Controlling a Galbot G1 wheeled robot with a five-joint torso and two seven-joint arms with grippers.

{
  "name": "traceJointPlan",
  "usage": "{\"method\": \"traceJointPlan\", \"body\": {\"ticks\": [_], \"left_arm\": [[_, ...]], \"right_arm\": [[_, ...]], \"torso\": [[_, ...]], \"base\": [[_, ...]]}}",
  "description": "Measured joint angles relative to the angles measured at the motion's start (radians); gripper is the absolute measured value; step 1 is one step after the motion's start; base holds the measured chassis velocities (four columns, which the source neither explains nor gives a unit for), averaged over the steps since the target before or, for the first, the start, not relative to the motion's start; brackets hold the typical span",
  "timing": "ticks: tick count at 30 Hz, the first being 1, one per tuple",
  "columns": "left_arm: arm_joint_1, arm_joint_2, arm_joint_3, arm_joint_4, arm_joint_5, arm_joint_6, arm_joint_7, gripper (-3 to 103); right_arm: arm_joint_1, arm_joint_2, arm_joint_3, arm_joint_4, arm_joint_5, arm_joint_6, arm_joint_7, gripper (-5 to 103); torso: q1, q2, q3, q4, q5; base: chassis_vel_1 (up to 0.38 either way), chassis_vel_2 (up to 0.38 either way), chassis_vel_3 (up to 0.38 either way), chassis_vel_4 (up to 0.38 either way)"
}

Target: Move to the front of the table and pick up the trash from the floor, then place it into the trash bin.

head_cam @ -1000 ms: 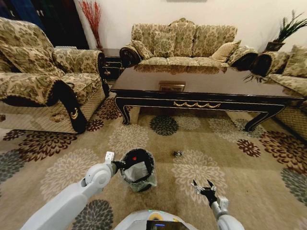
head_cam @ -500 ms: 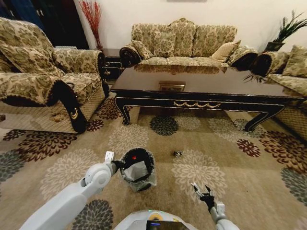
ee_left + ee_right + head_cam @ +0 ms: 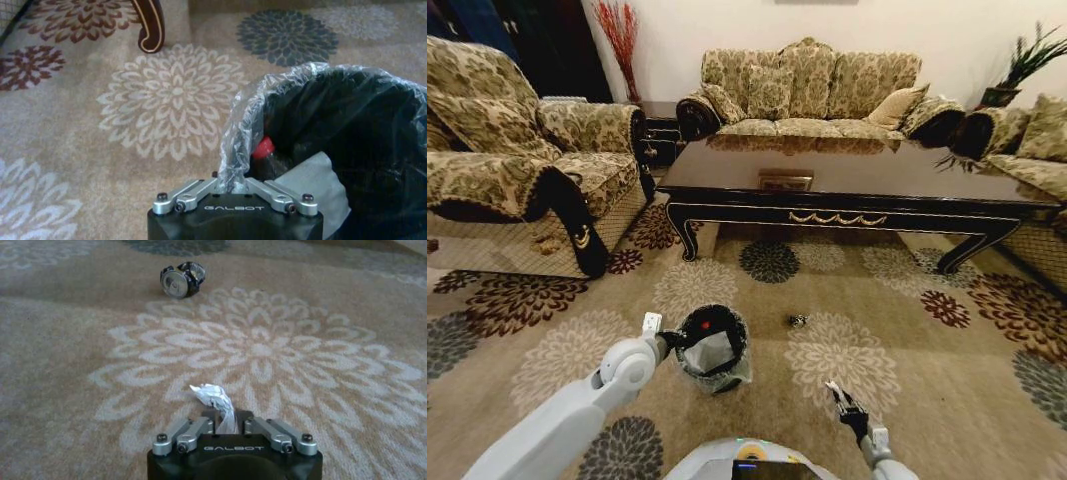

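My left gripper (image 3: 670,342) (image 3: 230,184) is shut on the rim and clear liner of the black trash bin (image 3: 714,350) (image 3: 360,130), which stands on the floor (image 3: 557,360). Inside the bin lie a red bit (image 3: 263,147) and white paper (image 3: 308,180). Low at my right, my right gripper (image 3: 839,396) (image 3: 227,421) is shut on a white crumpled scrap of trash (image 3: 213,396) just over a cream medallion. A small grey and black crushed can lies on the carpet farther out, towards the table (image 3: 857,185).
The table's curved legs (image 3: 689,240) stand ahead, one also close to the bin (image 3: 150,27). An armchair (image 3: 517,170) is at the left, a sofa (image 3: 812,90) behind the table, another seat (image 3: 1037,150) at the right. Open carpet lies between me and the table.
The right gripper's fingers went from spread to shut on the white scrap, and that arm lowered towards the carpet. The bin in the left gripper shifted slightly left.
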Motion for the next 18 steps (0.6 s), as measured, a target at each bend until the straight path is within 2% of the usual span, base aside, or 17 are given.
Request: {"method": "traceJointPlan", "body": {"ticks": [1,3,4,6,18], "left_arm": [[0.0,0.0,0.0,0.0,0.0,0.0,0.0,2],[0.0,-0.001,0.001,0.0,0.0,0.0,-0.001,2],[0.0,-0.001,0.001,0.0,0.0,0.0,-0.001,2],[0.002,-0.003,0.003,-0.002,0.001,0.0,-0.001,2],[0.009,-0.005,0.006,-0.008,0.006,-0.001,-0.003,2]], "right_arm": [[0.0,0.0,0.0,0.0,0.0,0.0,0.0,21],[0.0,0.002,0.0,-0.004,-0.004,0.001,0.0,10],[0.0,0.002,0.0,-0.004,-0.004,0.001,0.0,10],[-0.001,0.004,0.0,-0.004,-0.008,0.002,0.0,2],[-0.016,0.008,0.011,0.012,-0.02,0.008,-0.006,0]], "torso": [[0.0,0.0,0.0,0.0,0.0],[0.0,0.0,0.0,0.0,0.0001],[0.0,0.0,0.0,0.0,0.0001],[0.0,0.0,0.0,0.0,0.0],[0.0,0.0,0.0,-0.0001,0.0]], "base": [[0.0,0.0,0.0,0.0],[0.0,0.0,0.0,0.0],[0.0,0.0,0.0,0.0],[0.0,0.0,0.0,0.0],[0.0,0.0,0.0,0.0]]}}
